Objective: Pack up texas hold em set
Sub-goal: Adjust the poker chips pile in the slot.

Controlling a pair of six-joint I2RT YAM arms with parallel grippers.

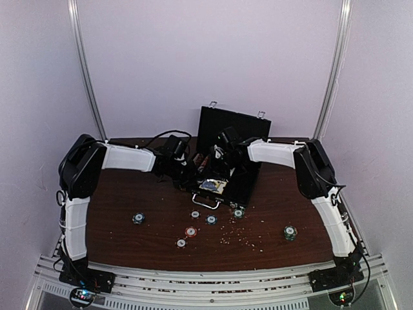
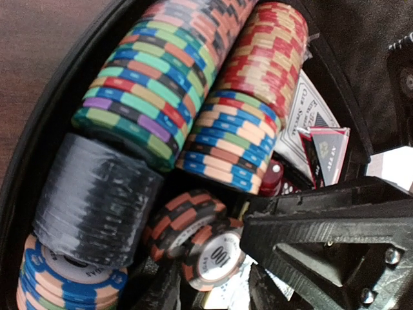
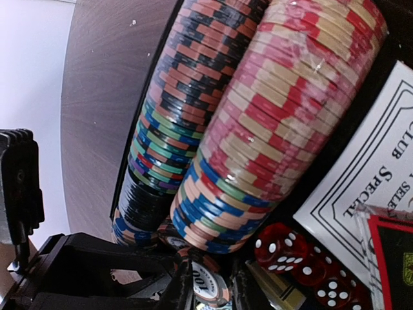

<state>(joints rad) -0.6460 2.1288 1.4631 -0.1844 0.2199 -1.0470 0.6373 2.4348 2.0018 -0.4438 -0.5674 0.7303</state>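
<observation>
Packing: 100 chip [image 2: 216, 258] between fingertips, seemingly to seat beside chip rows [image 2: 161, 84] ahead; left claw part open; cannot tell right claw state.

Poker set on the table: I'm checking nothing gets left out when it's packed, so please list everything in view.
Case: one, black, open at the table's far middle, lid upright.
Chips in rows: many, red, blue, green, black, inside the case.
Chip marked 100: one, pale face, between fingertips over the case; whose grip is unclear.
Dice: several, red, in the case beside the chips.
Card boxes: two, one white, one black and red, in the case.
Loose chips: about seven, mixed, on the table before the case.
Specks: many, pale, among the loose chips.
Table: one, brown.
Left gripper: black, at the case.
Right gripper: black, at the case.
</observation>
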